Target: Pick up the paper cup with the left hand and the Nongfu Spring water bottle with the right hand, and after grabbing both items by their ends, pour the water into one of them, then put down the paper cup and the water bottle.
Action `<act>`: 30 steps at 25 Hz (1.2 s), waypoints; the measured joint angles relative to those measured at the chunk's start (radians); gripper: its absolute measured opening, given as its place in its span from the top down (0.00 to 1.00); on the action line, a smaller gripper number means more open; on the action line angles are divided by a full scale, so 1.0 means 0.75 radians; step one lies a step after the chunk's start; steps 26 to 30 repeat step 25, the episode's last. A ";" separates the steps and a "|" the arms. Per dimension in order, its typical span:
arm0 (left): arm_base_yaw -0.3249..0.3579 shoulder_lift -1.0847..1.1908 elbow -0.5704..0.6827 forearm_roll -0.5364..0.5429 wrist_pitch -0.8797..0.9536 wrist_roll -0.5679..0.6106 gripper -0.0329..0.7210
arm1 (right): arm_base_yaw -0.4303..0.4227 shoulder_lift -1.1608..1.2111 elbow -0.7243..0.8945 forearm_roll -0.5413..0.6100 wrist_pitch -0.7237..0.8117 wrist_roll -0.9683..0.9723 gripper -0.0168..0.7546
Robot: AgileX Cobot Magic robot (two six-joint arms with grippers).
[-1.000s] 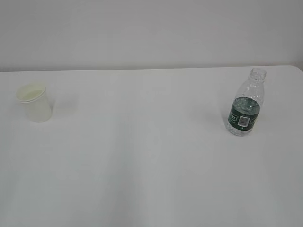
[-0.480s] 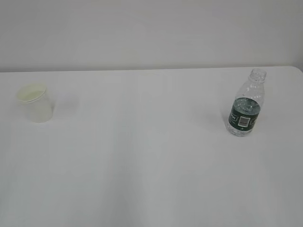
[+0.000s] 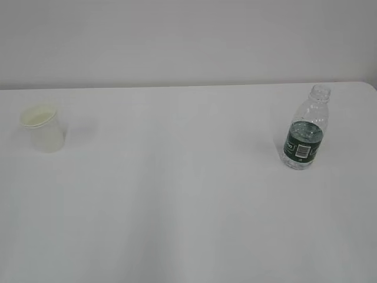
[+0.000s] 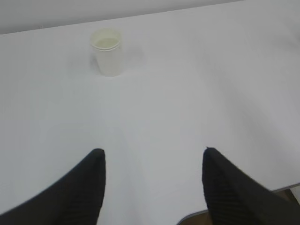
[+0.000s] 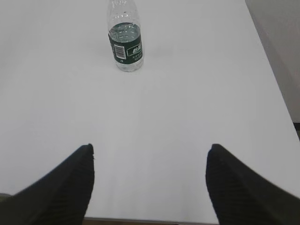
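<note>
- While both arms hang back with jaws spread wide and empty, the small white paper cup [image 3: 42, 135] stands upright on the white table [image 3: 177, 194].
- Well apart to its right, the clear ribbed plastic bottle with a dark green label [image 3: 305, 131] stands uncapped.

White cup [image 3: 42, 128], green-labelled clear bottle [image 3: 304, 132]

no text is legible; the bottle [image 3: 304, 139] label's barcode patch is blurred.

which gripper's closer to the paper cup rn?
Left. The left gripper hangs open short of the paper cup, which stands ahead and slightly to its left. The right gripper faces the Nongfu Spring water bottle, which stands across the table from the cup.
</note>
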 joint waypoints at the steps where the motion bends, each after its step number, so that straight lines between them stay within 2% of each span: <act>1: 0.000 0.000 0.000 0.000 0.000 0.000 0.34 | -0.001 0.000 0.000 0.000 0.000 0.000 0.26; 30: 0.000 0.000 0.000 0.000 0.000 0.000 0.35 | -0.001 0.000 0.000 0.000 0.000 0.000 0.26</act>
